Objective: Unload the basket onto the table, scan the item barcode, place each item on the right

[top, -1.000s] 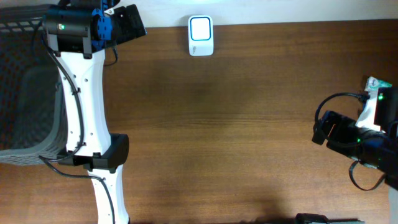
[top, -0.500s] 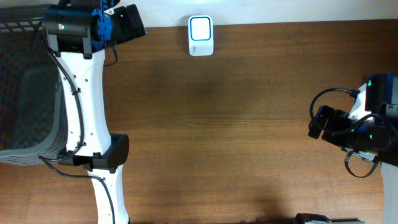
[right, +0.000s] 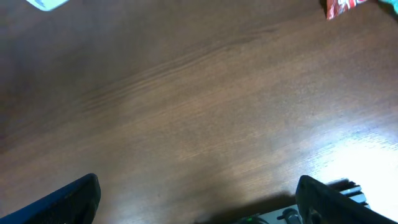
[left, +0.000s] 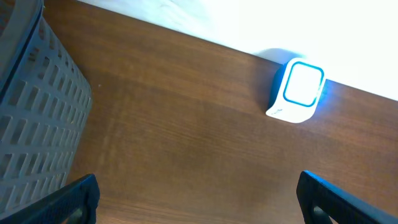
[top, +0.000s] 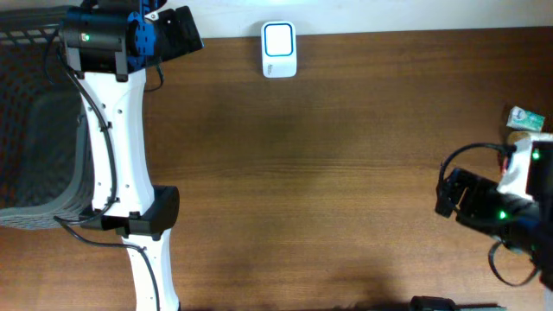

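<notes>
The scanner, a white box with a blue-lit window, stands at the table's far edge and also shows in the left wrist view. A green and white packet lies at the table's right edge. In the right wrist view the corner of a red packet shows at the top right and the scanner's white edge at the top left. My left gripper hovers open and empty at the far left, facing the scanner. My right gripper is open over bare wood at the right, holding nothing.
A grey mesh basket fills the left side, and its wall is close to the left gripper. The left arm runs down the table's left part. The right arm's body sits at the right edge.
The right arm swung up over the green and white packet, then came back down and to the right, so the packet shows again. The left arm has not moved.
</notes>
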